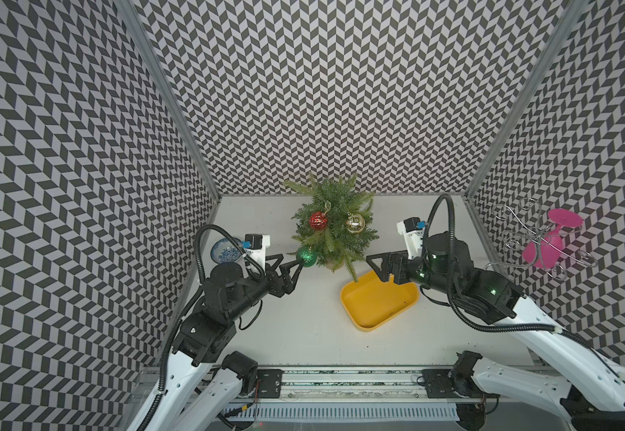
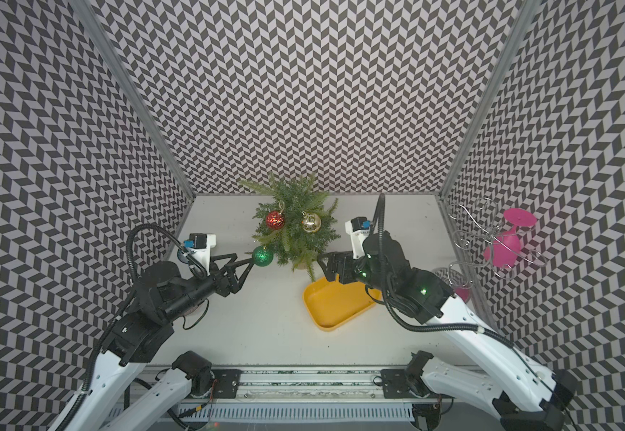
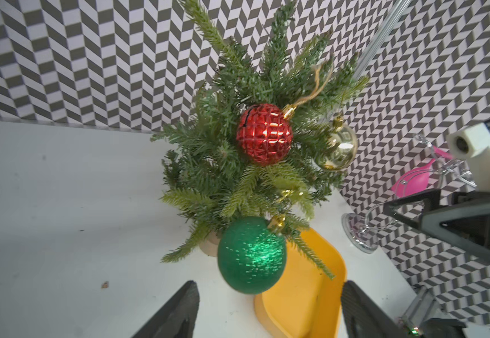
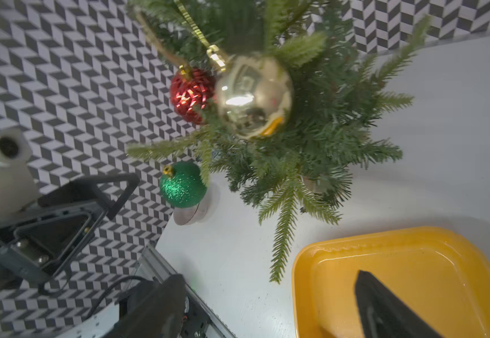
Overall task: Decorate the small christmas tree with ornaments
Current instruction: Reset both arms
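The upright small christmas tree [image 1: 337,201] bears a red bauble [image 1: 318,220], gold bauble [image 1: 355,222] and green bauble [image 1: 306,256].

Top views look down from overhead; wrist views share the small christmas tree [image 3: 208,164], close.

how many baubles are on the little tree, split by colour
red bauble: 1
gold bauble: 1
green bauble: 1
total: 3, all on the small christmas tree; the green one is lowest, at the edge of a bottom branch
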